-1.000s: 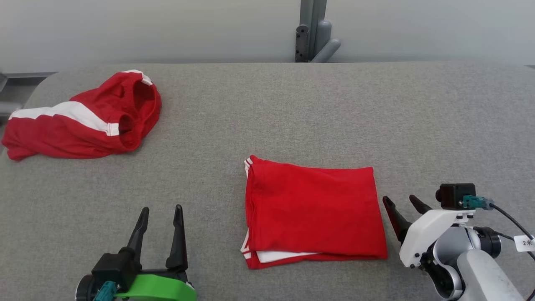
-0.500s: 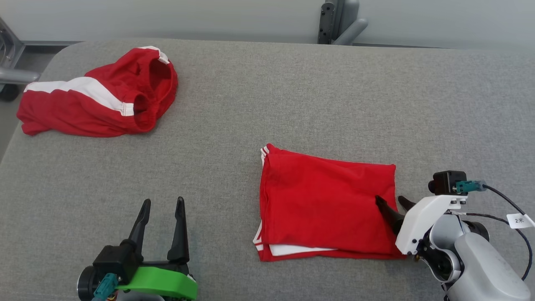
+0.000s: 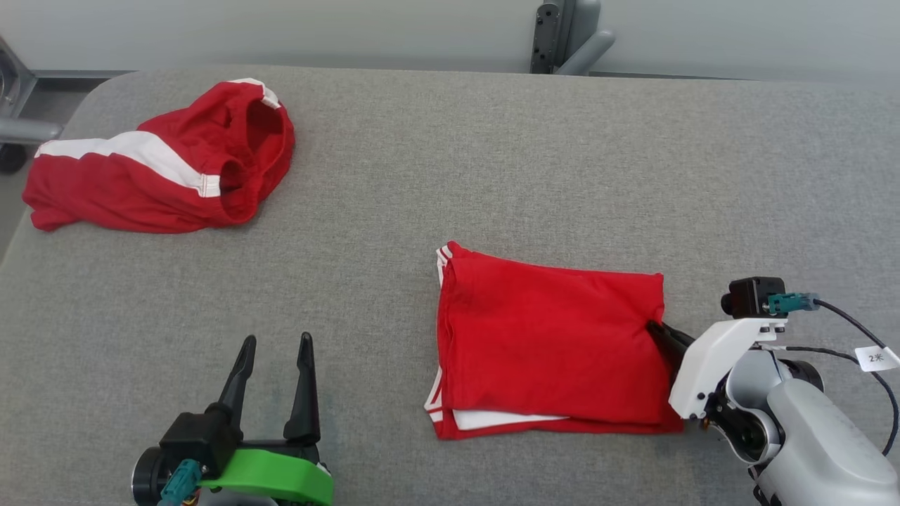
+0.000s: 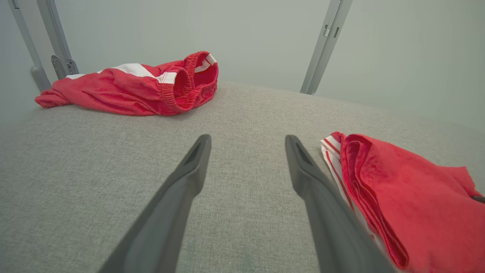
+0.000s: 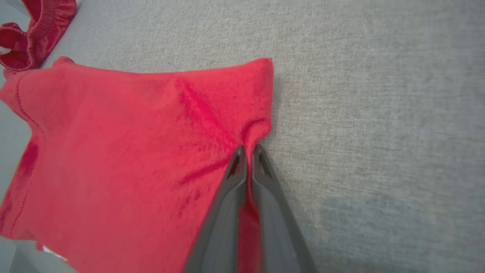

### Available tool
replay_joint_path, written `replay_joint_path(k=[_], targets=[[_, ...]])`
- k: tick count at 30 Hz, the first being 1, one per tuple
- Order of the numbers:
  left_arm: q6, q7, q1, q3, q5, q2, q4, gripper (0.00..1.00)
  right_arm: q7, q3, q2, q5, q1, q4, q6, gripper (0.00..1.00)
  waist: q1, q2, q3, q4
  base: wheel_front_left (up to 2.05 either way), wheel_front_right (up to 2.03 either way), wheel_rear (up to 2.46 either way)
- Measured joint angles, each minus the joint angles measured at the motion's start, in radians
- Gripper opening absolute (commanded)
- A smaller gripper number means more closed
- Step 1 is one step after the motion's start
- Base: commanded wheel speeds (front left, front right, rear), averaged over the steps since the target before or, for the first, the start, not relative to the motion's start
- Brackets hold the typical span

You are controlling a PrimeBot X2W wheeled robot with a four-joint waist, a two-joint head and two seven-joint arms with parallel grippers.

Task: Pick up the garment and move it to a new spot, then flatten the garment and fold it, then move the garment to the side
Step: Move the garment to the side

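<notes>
Grey fabric-covered table (image 3: 492, 161), folded red garment (image 3: 548, 344) lying flat, crumpled red-and-white garment (image 3: 162, 169) at far-left corner

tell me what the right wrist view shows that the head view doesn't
Right wrist view's own: cloth pinched between the fingers of the right gripper, puckering the folded garment at its edge. Head view's own: the left gripper, open, away from the cloth. Shared: folded garment, crumpled garment, grey table.
</notes>
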Motion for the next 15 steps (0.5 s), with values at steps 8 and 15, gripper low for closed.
replay_joint_path(k=[8,15], targets=[[-0.009,0.000,0.001,-0.009,0.013,-0.001,-0.006,1.00,-0.015,-0.002,-0.064,-0.005,-0.023,0.007,0.000,0.00,0.0000,0.0000,-0.005,-0.053,0.00,0.00,0.00],[-0.015,0.000,-0.006,-0.026,0.021,-0.002,-0.017,1.00,-0.023,-0.027,-0.111,-0.041,-0.082,0.002,0.000,0.00,0.0000,0.0000,0.004,-0.134,0.00,0.00,0.00]])
